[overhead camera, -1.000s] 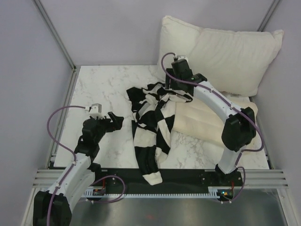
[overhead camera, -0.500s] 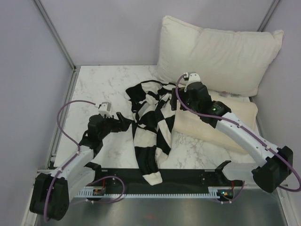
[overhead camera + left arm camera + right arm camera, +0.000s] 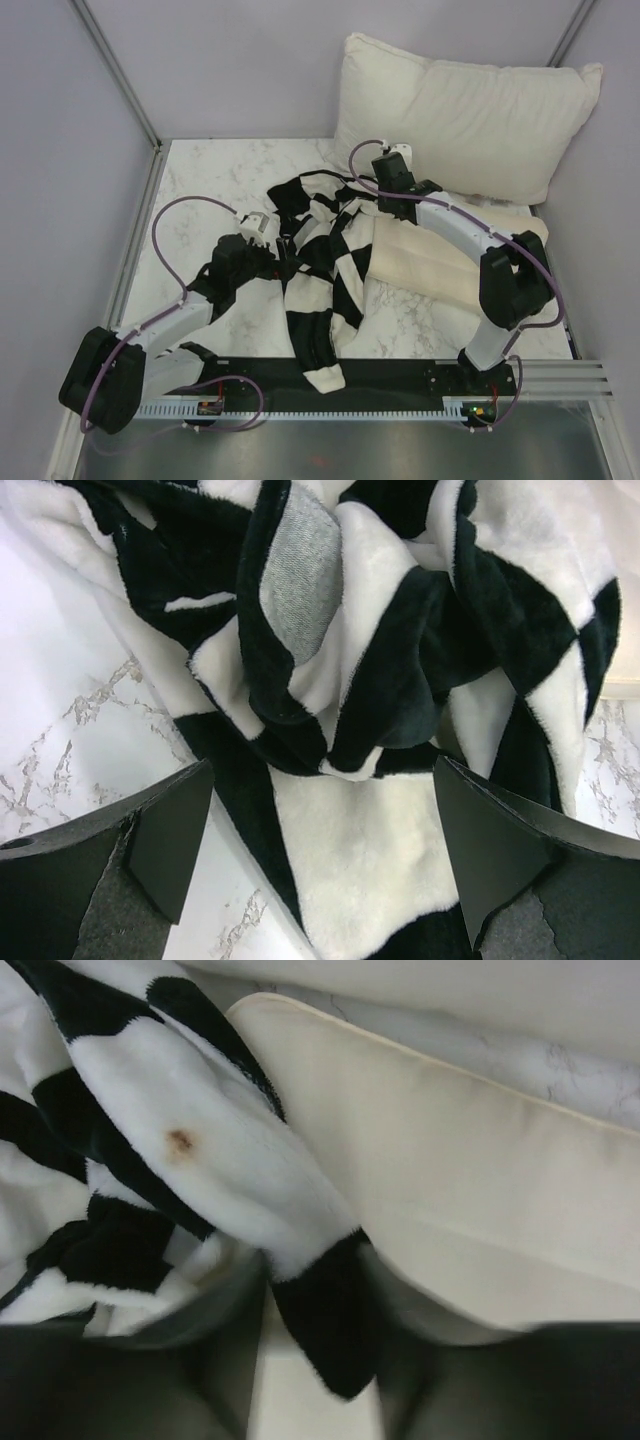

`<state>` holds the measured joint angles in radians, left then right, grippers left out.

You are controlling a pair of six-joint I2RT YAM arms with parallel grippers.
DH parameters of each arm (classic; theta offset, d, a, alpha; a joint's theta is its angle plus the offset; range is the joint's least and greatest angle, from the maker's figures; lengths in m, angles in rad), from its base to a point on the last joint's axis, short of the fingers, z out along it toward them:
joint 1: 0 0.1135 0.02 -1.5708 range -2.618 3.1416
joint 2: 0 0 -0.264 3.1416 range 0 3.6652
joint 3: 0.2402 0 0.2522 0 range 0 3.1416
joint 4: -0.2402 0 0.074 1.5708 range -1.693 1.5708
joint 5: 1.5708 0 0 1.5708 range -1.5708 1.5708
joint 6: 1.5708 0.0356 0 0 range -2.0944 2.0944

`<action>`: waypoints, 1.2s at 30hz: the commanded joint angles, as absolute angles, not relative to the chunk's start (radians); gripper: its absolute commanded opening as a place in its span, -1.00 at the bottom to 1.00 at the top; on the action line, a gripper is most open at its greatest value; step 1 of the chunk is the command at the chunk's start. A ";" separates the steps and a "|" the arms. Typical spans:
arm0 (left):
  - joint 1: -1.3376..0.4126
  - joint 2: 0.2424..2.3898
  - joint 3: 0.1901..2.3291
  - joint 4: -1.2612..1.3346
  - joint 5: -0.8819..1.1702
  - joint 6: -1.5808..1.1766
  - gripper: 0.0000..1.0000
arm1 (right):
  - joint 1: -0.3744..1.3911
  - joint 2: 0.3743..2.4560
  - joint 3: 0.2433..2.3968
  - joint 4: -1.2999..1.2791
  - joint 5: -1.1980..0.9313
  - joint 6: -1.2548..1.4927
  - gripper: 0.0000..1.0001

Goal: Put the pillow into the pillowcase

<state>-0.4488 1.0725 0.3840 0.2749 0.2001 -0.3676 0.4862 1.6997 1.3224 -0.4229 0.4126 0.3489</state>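
Note:
The black-and-white checked pillowcase (image 3: pixel 320 262) lies crumpled in the middle of the table, its right side draped over the flat cream pillow (image 3: pixel 432 262). My left gripper (image 3: pixel 283 262) is at the case's left edge. In the left wrist view it (image 3: pixel 330 865) stands wide open, straddling a white square of the pillowcase (image 3: pixel 340 680) without pinching it. My right gripper (image 3: pixel 383 207) is at the case's upper right edge, over the pillow's corner. In the right wrist view its blurred fingers (image 3: pixel 215 1360) press on a black flap of the pillowcase (image 3: pixel 325 1320) above the pillow (image 3: pixel 480 1180).
A larger, puffy white pillow (image 3: pixel 470 105) leans against the back wall behind the right arm. Bare marble table (image 3: pixel 205 190) shows to the left of the case. The case's lower end hangs over the black front rail (image 3: pixel 400 375).
My left arm reached right to the pillowcase and opened wider. My right arm swung out to the right with jaws opened, then came back to the case's upper edge and closed on a flap.

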 commanded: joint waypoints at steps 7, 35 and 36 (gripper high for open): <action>-0.457 1.163 0.477 0.264 0.120 -0.342 0.98 | 0.485 1.542 1.319 -0.414 0.338 0.318 -1.00; -0.456 1.172 0.486 0.278 0.201 -0.337 0.99 | 0.387 1.146 1.233 -0.532 0.163 0.250 0.96; -0.456 1.169 0.485 0.278 0.199 -0.339 1.00 | 0.394 1.208 1.259 -0.526 0.157 0.239 0.96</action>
<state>-0.4522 1.1774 0.4538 0.2417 0.1715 -0.3676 0.3824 1.1061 1.2064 -0.6121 0.3466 0.3126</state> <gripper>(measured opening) 0.995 0.982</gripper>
